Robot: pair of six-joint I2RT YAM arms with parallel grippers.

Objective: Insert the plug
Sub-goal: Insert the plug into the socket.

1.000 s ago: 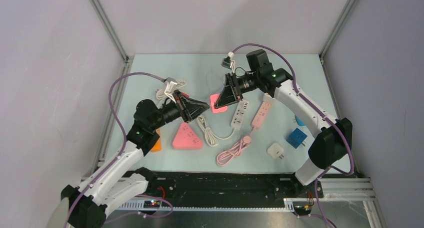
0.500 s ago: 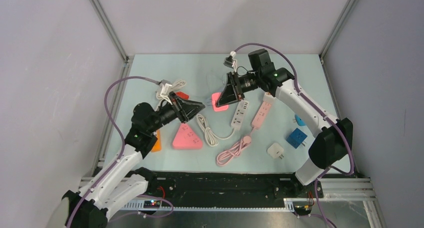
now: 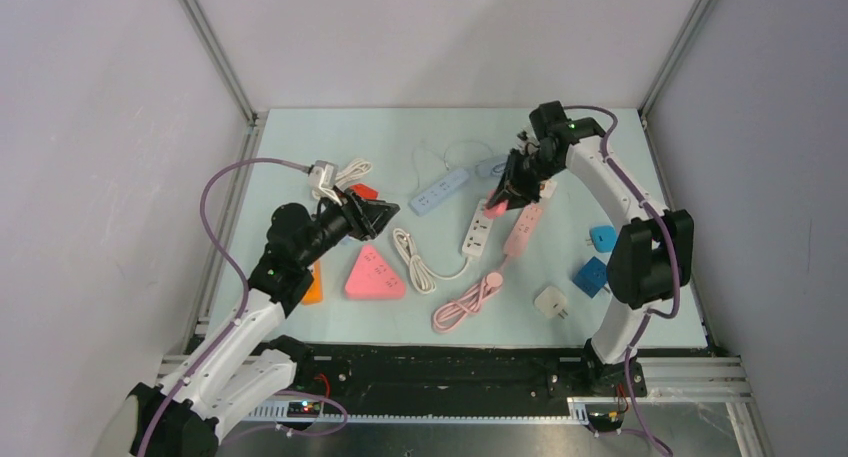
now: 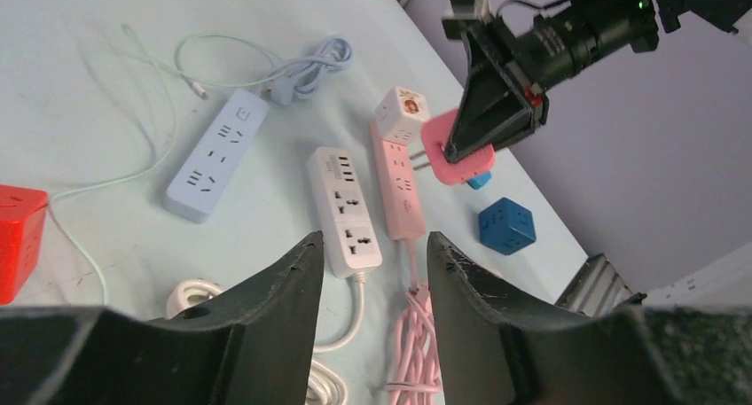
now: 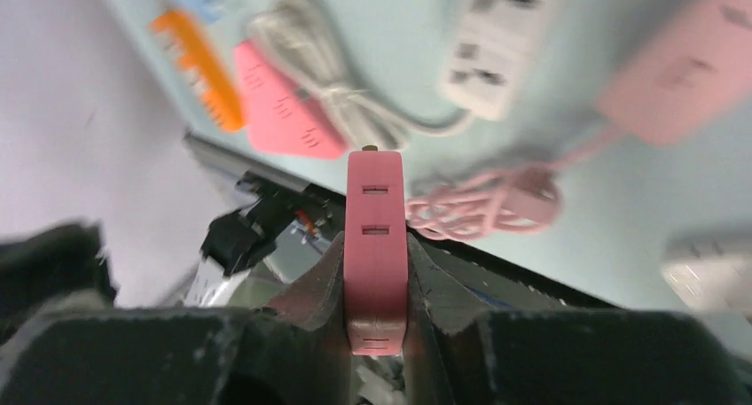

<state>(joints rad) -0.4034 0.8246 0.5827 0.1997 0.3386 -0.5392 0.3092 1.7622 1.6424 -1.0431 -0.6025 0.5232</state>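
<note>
Right tool (image 3: 500,199): clamped tight on the pink plug (image 3: 493,209). In the right wrist view both fingers (image 5: 324,285) press flat against the sides of the plug (image 5: 374,245).
Left tool (image 3: 385,213): jaws part-way open with nothing between them. The left wrist view shows only strip ends and cables on the counter (image 4: 71,95) through the gap of this tool (image 4: 374,245).
Pink plug, place: held up off the counter at the tip of the right tool. From above it sits over the far end of the white power strip (image 3: 478,227), just beside the pink power strip (image 3: 524,229).
Pink plug, from the left wrist: the plug (image 4: 452,148) hangs in front of the far end of the pink power strip (image 4: 397,179). Its metal prongs stick out to the left, across the pink power strip, and the right tool (image 4: 492,112) grips it from above.
Contact with a strip: none.
White power strip: lies flat beside the pink one, sockets up (image 4: 346,212). Its white cable (image 3: 415,262) loops toward the near side.
Blue power strip (image 3: 440,189): lies flat, left of the white strip, apart from it.
Pink triangular socket block (image 3: 374,274): sits near the left tool, on the near side.
Red cube (image 3: 366,191): just beyond the left tool.
Blue cube (image 3: 593,275): lies right of the pink strip, well apart from the plug.
Pink coiled cable (image 3: 465,302): bundled at the near end of the pink strip.
</note>
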